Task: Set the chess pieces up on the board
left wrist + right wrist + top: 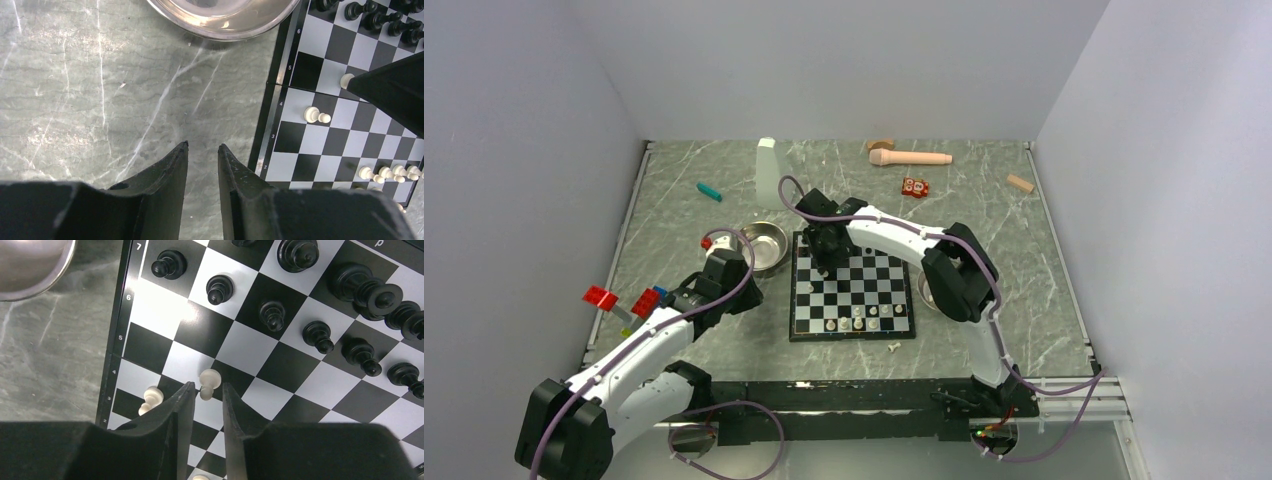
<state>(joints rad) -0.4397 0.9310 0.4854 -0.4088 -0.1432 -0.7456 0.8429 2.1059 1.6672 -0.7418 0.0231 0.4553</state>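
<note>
Right gripper (207, 386) is hovering over the black-and-white checkered board (155, 307), fingers (181, 407) bracketing a tiny cream pawn (210, 377) on a middle rank; pinching or not, cannot tell. Pawn is likely handling light, rigid, slick: best taken at the waist. Left gripper (202, 147) is hanging slightly parted, empty, beside the board.

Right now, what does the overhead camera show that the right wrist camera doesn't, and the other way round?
Only the overhead view shows the red blocks, the teal stick and a white piece off the board. Only the right wrist view shows the row numbers on the border and how the black pieces are shaped. Both show the board and a steel bowl beside it.
</note>
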